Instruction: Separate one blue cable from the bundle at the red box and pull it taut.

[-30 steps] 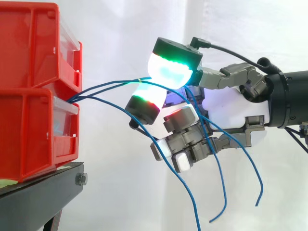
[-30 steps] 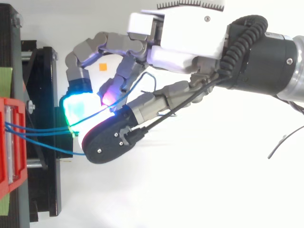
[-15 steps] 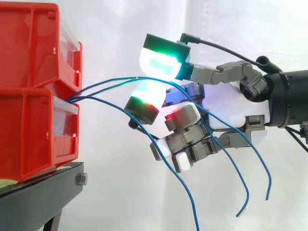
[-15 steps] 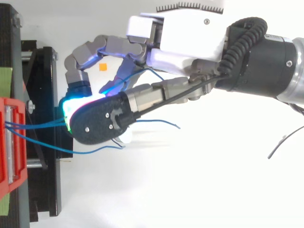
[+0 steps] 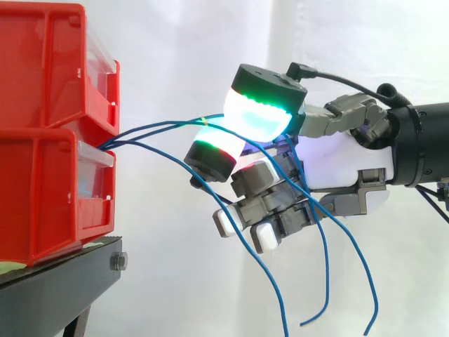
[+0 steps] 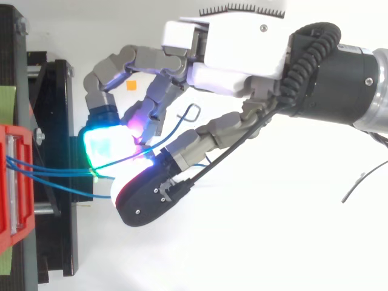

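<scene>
- Bins (image 5: 49, 182) of glossy red plastic stack on a black stand (image 5: 63, 288).
- Thin blue cables (image 5: 154, 127) arc out between them.
- Hand (image 5: 337, 165) curls, rounded glowing pads (image 5: 259, 116) pinching one cable; another droops below.

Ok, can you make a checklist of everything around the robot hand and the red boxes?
Surface: black stand, carrying the stacked red bins.
Job's things: blue cables come out at the bins' front, all slack.
Clutter: small orange square on the white ground.
Hand: hand curled, two glowing fingertips seem to pinch one of the upper two cables.
Cables: a third hangs free below; loose ends dangle under the hand.
Surroundings: white curtain behind.
</scene>
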Available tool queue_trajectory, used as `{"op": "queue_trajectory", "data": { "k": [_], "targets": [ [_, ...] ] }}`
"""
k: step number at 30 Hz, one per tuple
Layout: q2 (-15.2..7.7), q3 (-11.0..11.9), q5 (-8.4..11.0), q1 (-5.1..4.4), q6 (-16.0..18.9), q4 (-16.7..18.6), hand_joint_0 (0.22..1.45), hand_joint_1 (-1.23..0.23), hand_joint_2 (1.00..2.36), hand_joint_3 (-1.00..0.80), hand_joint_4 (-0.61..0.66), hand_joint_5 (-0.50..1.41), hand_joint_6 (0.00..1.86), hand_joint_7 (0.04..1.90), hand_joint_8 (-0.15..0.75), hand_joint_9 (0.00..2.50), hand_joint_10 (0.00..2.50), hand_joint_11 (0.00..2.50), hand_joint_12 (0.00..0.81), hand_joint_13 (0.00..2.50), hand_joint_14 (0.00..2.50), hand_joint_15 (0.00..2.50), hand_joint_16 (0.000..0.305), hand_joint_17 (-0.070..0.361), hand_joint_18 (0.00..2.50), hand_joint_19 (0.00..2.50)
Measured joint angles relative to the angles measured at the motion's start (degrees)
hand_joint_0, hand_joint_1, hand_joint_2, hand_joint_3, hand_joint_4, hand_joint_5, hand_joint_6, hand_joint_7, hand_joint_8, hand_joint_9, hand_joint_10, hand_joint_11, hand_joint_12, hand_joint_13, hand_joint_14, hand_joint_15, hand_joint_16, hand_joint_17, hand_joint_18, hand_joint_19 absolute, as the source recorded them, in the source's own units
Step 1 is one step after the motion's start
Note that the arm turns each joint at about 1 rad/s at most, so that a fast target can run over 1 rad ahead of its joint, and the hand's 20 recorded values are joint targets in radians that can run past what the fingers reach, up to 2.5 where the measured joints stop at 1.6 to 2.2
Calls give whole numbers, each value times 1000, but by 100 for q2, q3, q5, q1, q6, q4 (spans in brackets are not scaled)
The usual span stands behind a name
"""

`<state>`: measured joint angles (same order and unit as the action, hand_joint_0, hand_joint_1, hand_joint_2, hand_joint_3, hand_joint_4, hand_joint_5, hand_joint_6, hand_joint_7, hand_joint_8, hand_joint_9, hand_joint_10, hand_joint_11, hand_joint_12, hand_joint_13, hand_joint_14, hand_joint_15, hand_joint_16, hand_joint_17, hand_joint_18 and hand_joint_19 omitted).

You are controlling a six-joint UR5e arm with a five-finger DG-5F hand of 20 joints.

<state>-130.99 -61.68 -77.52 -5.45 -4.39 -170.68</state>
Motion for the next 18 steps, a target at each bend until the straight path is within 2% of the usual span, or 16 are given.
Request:
{"op": "queue_trajectory", "data": {
  "k": [1, 3, 5, 8, 13, 18],
  "targets": [
    [0, 0, 0, 0, 0, 0, 724, -922, 1000, -500, 117, -199, 871, 1134, 336, 1081, 27, 1171, 389, 765, 22, 597, 48, 107, 801, 736],
    [1, 1, 0, 0, 0, 0, 645, -780, 1000, -500, 109, -183, 856, 1142, 336, 1111, 29, 1139, 387, 774, 22, 586, 47, 106, 804, 761],
    [1, 0, 0, 0, -1, 0, 627, -664, 1000, -500, 94, -166, 834, 1179, 335, 1157, 28, 1107, 385, 792, 21, 594, 47, 106, 823, 775],
    [1, 1, 0, 0, -1, 0, 617, -571, 1000, -500, 85, -151, 813, 1169, 328, 1173, 28, 1048, 381, 800, 21, 589, 47, 105, 836, 782],
    [1, 0, 0, -2, 0, 0, 631, -480, 1002, -479, 106, -120, 752, 1192, 322, 1188, 29, 983, 376, 800, 19, 574, 46, 104, 834, 790],
    [0, 1, 0, -6, 0, 0, 633, -458, 1004, -454, 146, -91, 674, 1303, 316, 1200, 28, 939, 374, 805, 19, 577, 46, 104, 838, 812]
  ]
}}
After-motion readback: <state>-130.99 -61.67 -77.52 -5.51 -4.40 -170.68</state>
